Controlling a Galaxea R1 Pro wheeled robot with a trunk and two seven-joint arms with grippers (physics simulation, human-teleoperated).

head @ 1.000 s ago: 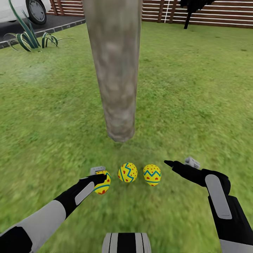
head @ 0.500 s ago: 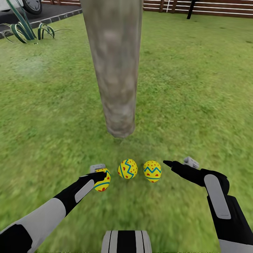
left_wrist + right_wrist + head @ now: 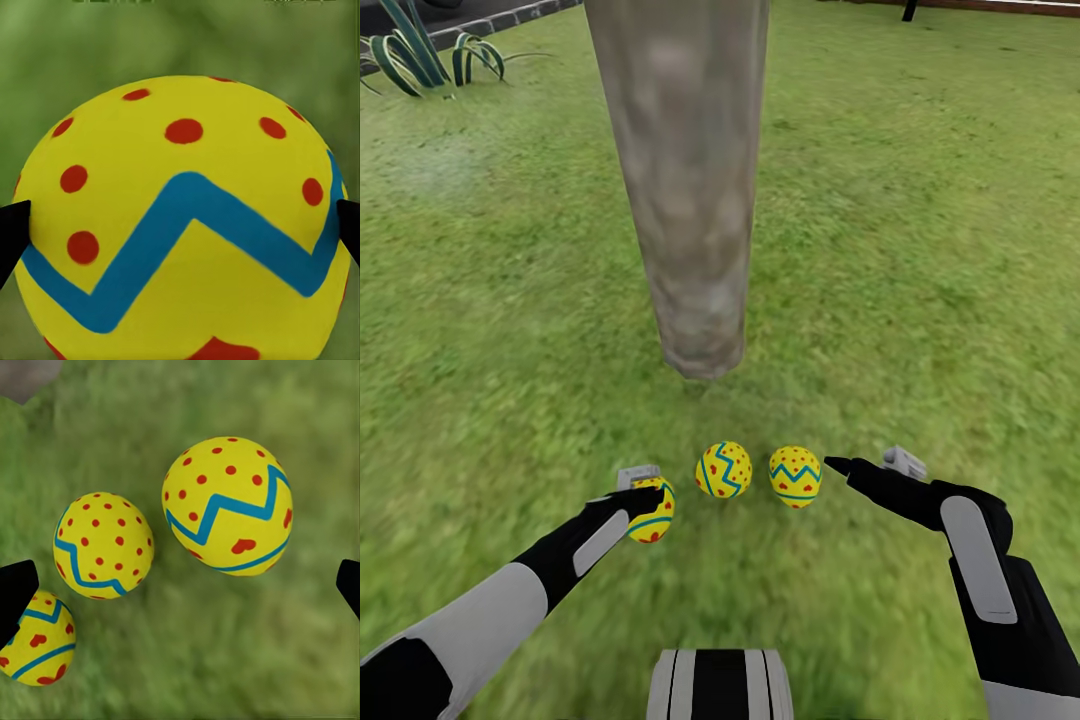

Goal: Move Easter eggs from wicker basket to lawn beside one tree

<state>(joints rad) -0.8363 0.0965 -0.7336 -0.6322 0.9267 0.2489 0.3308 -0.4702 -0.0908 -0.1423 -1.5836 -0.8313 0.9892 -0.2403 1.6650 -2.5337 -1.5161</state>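
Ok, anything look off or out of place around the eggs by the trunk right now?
Nothing stands out. Two eggs lie intact on the lawn in front of the tree. The third egg sits between the left gripper's fingers, in line with them. The right gripper is open beside them, holding nothing.

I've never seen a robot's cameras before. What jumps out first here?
Three yellow Easter eggs with blue zigzags and red marks sit in a row on the green lawn, just before a thick mottled grey-brown tree trunk. The left tool grips the left egg; the middle egg and right egg lie free beside the open right tool.
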